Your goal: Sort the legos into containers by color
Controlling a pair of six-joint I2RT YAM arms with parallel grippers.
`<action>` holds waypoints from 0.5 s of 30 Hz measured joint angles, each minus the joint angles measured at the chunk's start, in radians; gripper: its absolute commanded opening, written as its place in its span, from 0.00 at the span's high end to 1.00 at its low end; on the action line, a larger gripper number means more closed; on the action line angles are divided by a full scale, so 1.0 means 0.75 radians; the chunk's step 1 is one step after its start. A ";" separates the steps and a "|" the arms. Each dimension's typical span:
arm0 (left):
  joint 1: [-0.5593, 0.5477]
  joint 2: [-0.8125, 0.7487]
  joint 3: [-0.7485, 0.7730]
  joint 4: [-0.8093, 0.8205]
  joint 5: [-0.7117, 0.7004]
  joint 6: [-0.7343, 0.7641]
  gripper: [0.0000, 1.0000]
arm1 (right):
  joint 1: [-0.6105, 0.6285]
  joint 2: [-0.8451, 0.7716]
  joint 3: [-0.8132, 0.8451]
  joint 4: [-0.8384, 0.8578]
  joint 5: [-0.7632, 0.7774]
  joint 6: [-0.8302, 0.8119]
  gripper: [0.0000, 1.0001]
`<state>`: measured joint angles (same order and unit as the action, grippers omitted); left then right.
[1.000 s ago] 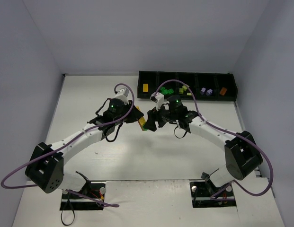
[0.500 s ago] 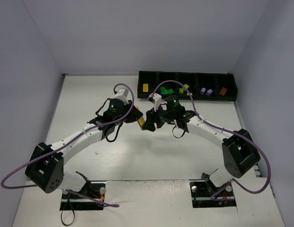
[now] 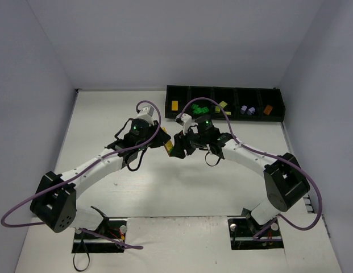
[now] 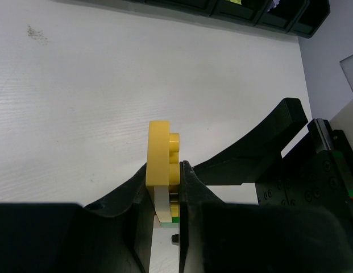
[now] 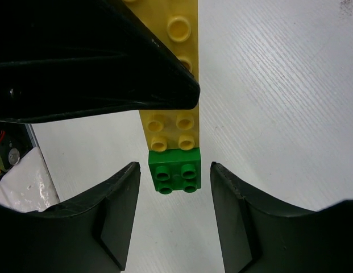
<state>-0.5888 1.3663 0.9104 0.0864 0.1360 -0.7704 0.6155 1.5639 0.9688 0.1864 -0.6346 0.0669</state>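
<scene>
- Top view, tray (image 3: 233, 89): it lies along the table's (image 3: 108, 114) far edge, running toward the far right corner. Its five compartments hold, from left to right, yellow, dark green, lime, lavender and orange-brown bricks.
- Top view, left gripper (image 3: 165, 142): it sits over the middle of the table, meeting the right gripper (image 3: 179, 147) nose to nose. A small brick stack (image 3: 171, 149) sits between them. You cannot tell here whether the stack touches the table.
- Left wrist view, yellow brick (image 4: 159, 154): it stands on edge, clamped between the closed-down left fingers (image 4: 190, 190), with its studs facing right. A sliver of green shows low in the grip. Judgement: the left arm serves as a vice so that mixed colours can be pulled apart before you bin them.
- Left wrist view, right finger (image 4: 261, 149): it comes in from the right edge, close beside the stack.
- Right wrist view, green brick (image 5: 175, 177): it is joined to the end of the yellow length, and the far end of that length is pinched by the dark left finger (image 5: 108, 68).
- Right wrist view, right fingertips (image 5: 116, 213): they are about half open, one on each side of the green brick. Table shows in both gaps, so they hold nothing.
- Judgement, next move: close the right gripper squarely on the green brick alone. Catching the yellow as well would drag the whole stack out.
</scene>
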 measured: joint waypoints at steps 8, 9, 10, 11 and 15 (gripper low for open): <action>-0.004 -0.011 0.000 -0.012 -0.006 0.001 1.00 | 0.003 0.005 0.005 -0.001 0.001 0.005 0.72; -0.007 -0.012 0.000 -0.012 -0.008 0.002 1.00 | 0.003 0.005 0.007 -0.002 0.000 0.001 0.78; -0.007 -0.012 0.000 -0.012 -0.009 0.004 1.00 | 0.004 0.005 0.009 -0.004 -0.002 -0.006 0.92; -0.007 -0.012 0.000 -0.014 -0.009 0.009 1.00 | 0.004 0.005 0.009 -0.006 -0.001 -0.007 0.97; -0.020 -0.012 0.000 -0.027 -0.019 0.038 1.00 | 0.011 0.005 0.009 -0.022 0.009 -0.016 1.00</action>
<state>-0.6041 1.3571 0.9104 0.0658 0.1219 -0.7422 0.6235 1.5673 0.9756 0.1699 -0.6281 0.0551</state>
